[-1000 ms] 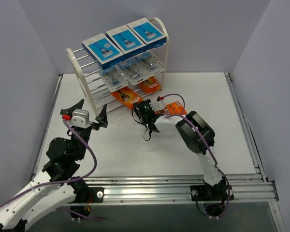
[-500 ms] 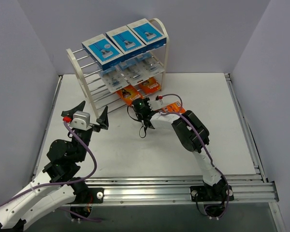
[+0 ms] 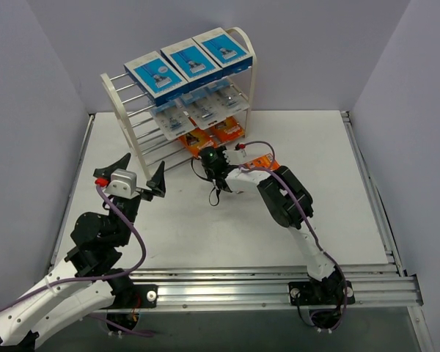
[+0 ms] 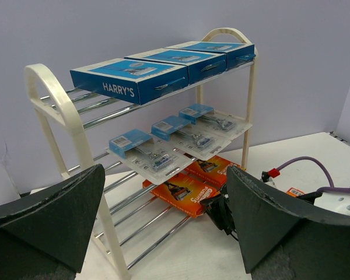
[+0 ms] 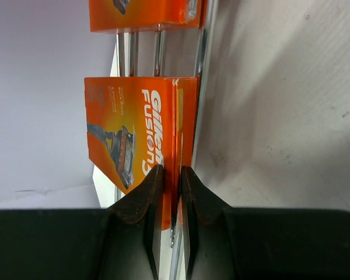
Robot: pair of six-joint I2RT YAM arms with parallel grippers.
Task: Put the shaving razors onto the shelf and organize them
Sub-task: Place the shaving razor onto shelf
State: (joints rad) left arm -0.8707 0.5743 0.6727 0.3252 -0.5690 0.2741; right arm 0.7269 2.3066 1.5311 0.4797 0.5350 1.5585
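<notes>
R: your right gripper (image 5: pixel 168 174) is pinching the edge of the orange pack (image 5: pixel 134 128) lying on the shelf (image 3: pixel 119 110) rods | L: your left gripper (image 3: pixel 138 170) is hovering spread wide, apart from the shelf

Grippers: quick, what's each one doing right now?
Left gripper: open, holding nothing.
Right gripper: closed on the edge of an orange Gillette Fusion pack.

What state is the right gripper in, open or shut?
Shut. The right gripper pinches the edge of the orange cardboard Gillette razor pack, which lies on the chrome shelf rods.
</notes>
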